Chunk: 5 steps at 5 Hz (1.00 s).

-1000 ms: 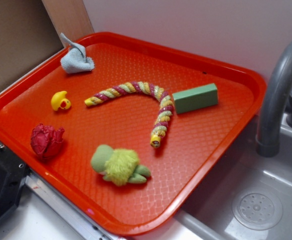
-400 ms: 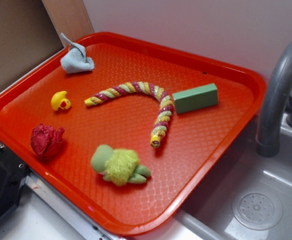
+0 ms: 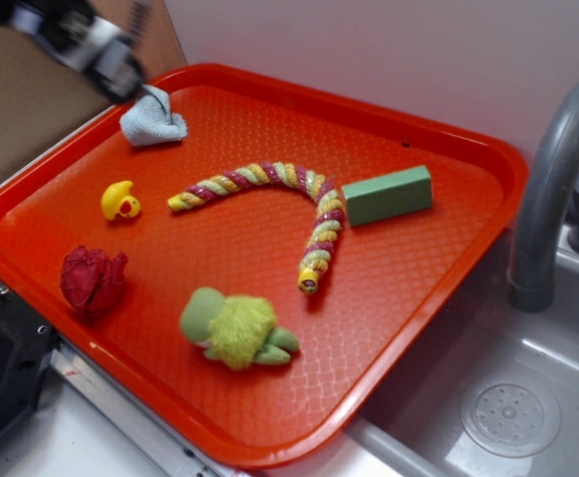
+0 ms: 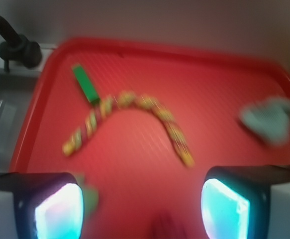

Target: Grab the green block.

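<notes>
Exterior view, left to right. Tool (image 3: 90,45) at the top left corner, motion-blurred, above the far left edge of the red tray (image 3: 269,452), just beside the grey cloth (image 3: 152,121). In the wrist view (image 4: 142,206) its two fingers (image 4: 60,211) stand wide apart with nothing between them, tray surface visible in the gap.

On the tray's left side: dark red crumpled object (image 3: 92,279) near the front left rim; small yellow duck (image 3: 120,201) behind it; grey cloth bunched at the far left corner.

Centre front: fuzzy yellow-green plush toy (image 3: 234,330), lying apart from everything else.

Centre: striped rope (image 3: 279,194) in an arch, one end pointing towards the duck, the other towards the front of the tray.

Right of the rope's bend: green block (image 3: 387,195), flat on the tray, long side pointing roughly towards the far right corner, just beside the rope; contact with it cannot be judged. Wrist view shows the block (image 4: 86,84) at upper left, far from the fingers.

Far right, off the tray: grey faucet (image 3: 552,189) over a sink (image 3: 507,412) with a round drain
</notes>
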### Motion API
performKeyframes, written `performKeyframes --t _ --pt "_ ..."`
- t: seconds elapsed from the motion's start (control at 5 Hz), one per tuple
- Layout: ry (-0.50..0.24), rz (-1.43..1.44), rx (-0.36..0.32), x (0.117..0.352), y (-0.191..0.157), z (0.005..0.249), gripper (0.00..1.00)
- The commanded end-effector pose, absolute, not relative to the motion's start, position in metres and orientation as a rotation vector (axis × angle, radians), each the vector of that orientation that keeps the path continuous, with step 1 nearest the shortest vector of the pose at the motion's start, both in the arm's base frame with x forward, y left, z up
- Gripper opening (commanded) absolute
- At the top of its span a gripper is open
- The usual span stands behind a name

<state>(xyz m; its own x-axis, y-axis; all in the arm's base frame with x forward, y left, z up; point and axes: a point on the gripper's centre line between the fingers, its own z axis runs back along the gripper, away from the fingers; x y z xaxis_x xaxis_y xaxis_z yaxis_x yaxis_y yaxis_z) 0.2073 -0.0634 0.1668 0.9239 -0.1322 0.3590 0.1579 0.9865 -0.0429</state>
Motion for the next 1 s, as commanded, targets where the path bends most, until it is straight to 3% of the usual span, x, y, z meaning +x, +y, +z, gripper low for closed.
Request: performKeyframes --t 0.0,0.4,0.6,0.8 --pt "-0.433 -0.317 -0.12 0.272 -0.109 0.139 1.0" --pt "-0.34 -0.361 -0.1 0.314 -0.128 0.091 1.0" --pt "-0.286 -0.41 -0.132 0.322 -0.139 0.066 1.0" --pt "-0.23 -0.458 -0.114 0.32 -0.15 0.046 1.0"
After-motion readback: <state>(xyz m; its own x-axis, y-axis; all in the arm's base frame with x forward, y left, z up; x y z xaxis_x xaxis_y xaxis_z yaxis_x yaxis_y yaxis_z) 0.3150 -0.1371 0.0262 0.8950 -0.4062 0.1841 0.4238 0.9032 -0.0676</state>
